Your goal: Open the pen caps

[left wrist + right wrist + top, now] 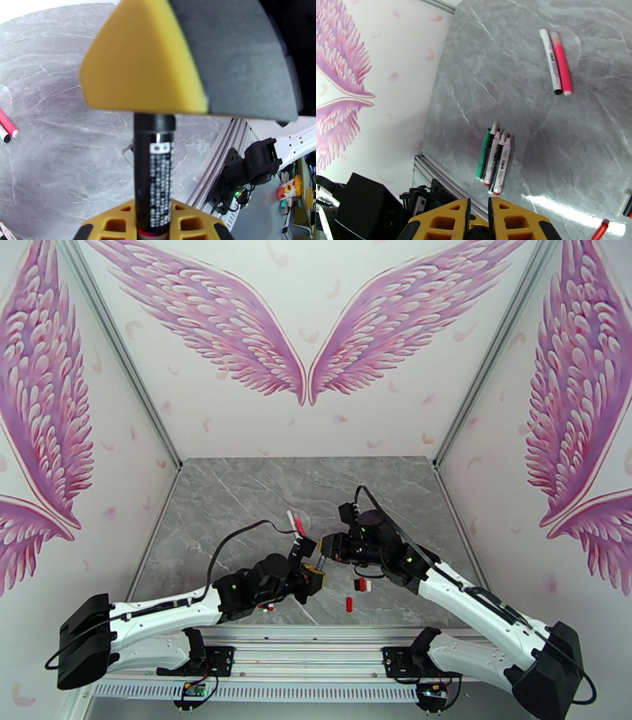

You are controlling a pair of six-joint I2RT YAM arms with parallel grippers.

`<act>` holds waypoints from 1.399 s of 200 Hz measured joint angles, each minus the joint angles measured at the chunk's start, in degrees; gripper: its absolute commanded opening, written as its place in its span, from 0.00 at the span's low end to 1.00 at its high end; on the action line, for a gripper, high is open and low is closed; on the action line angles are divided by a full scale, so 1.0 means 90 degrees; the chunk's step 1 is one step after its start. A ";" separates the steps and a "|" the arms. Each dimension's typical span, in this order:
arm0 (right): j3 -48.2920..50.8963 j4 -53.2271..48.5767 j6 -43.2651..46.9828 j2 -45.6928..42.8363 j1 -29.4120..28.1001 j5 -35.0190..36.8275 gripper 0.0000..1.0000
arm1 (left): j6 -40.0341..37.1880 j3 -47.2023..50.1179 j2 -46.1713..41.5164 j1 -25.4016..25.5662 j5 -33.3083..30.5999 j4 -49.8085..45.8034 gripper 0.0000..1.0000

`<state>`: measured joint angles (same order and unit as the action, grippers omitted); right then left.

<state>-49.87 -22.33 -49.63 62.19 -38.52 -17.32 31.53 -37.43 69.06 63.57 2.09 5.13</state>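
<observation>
A slim black marker pen (154, 173) with a printed label is clamped by its barrel in the left gripper (152, 225). Its short black plastic cap (155, 122) is judged to be pinched in the closed right gripper (478, 216), whose yellow-and-black finger (146, 59) covers the end.

For a clean separation, both grips should be held firm and the cap drawn straight along the barrel's axis, with a slight twist added if it sticks.

On the grey marble-patterned table (237, 500), places are reckoned from the grippers in the overhead view:
- **11 o'clock:** two pens are counted, a white pen (550, 59) and a pink pen (561, 63).
- **5 o'clock:** four loose caps are counted, a black, a red and a white cap (366, 585) side by side, and a single red cap (348, 604).
- **8 o'clock:** a tight bundle of pens (493, 158) is seen, four or five, too close together to be counted surely.
</observation>
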 measured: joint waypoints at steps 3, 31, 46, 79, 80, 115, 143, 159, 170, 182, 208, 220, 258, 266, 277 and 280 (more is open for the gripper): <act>0.0000 -0.0058 -0.0017 -0.0024 0.0000 0.0034 0.14 | -0.0002 -0.0007 0.0027 0.0000 0.0036 0.0027 0.00; 0.0022 -0.0255 0.0019 -0.0250 0.0002 0.0131 0.14 | 0.0036 -0.0012 0.0151 0.0000 0.0342 0.0296 0.00; 0.0066 -0.0262 0.0090 -0.0347 0.0027 0.0114 0.14 | 0.0063 -0.0015 0.0151 -0.0012 0.0459 0.0362 0.00; 0.0369 0.0143 0.0185 -0.0520 0.0197 -0.0250 0.13 | 0.0240 -0.0010 0.0151 -0.0124 0.0821 0.0437 0.00; 0.0379 0.0158 0.0189 -0.0525 0.0202 -0.0265 0.13 | 0.0250 -0.0007 0.0148 -0.0131 0.0838 0.0442 0.00; 0.0646 0.0685 0.0410 -0.0648 0.0466 -0.0889 0.13 | 0.0457 0.0097 0.0146 -0.0204 0.1086 0.0750 0.00; 0.0673 0.0877 0.0561 -0.0648 0.0614 -0.1222 0.13 | 0.0517 0.0119 0.0124 -0.0238 0.1139 0.0894 0.00; 0.0673 0.0954 0.0629 -0.0646 0.0644 -0.1280 0.13 | 0.0503 0.0119 0.0102 -0.0243 0.1100 0.0896 0.00; 0.0673 0.0962 0.0644 -0.0619 0.0644 -0.1258 0.13 | 0.0457 0.0112 0.0090 -0.0228 0.0984 0.0835 0.00; 0.0661 0.0916 0.0629 -0.0546 0.0644 -0.1173 0.13 | 0.0379 0.0027 0.0092 -0.0124 0.0678 0.0595 0.00; 0.0469 0.0731 0.0508 -0.0367 0.0629 -0.1027 0.13 | 0.0236 -0.0257 0.0114 0.0155 -0.0158 0.0007 0.00; 0.0393 0.0697 0.0452 -0.0311 0.0629 -0.0962 0.12 | 0.0138 -0.0376 0.0146 0.0221 -0.0432 -0.0170 0.00; 0.0219 0.0457 0.0262 -0.0114 0.0629 -0.0860 0.12 | -0.0104 -0.0546 0.0231 0.0367 -0.0952 -0.0542 0.00; 0.0197 0.0427 0.0248 -0.0080 0.0629 -0.0857 0.11 | -0.0126 -0.0546 0.0233 0.0367 -0.0954 -0.0542 0.00; 0.0177 0.0398 0.0226 -0.0068 0.0631 -0.0860 0.11 | -0.0121 -0.0534 0.0233 0.0364 -0.0920 -0.0520 0.00; 0.0175 0.0391 0.0223 -0.0068 0.0631 -0.0860 0.11 | -0.0121 -0.0532 0.0233 0.0362 -0.0916 -0.0510 0.00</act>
<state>-48.29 -18.81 -47.62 61.58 -32.84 -25.06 30.44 -42.22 71.16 66.83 -6.15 0.54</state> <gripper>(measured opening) 0.189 0.184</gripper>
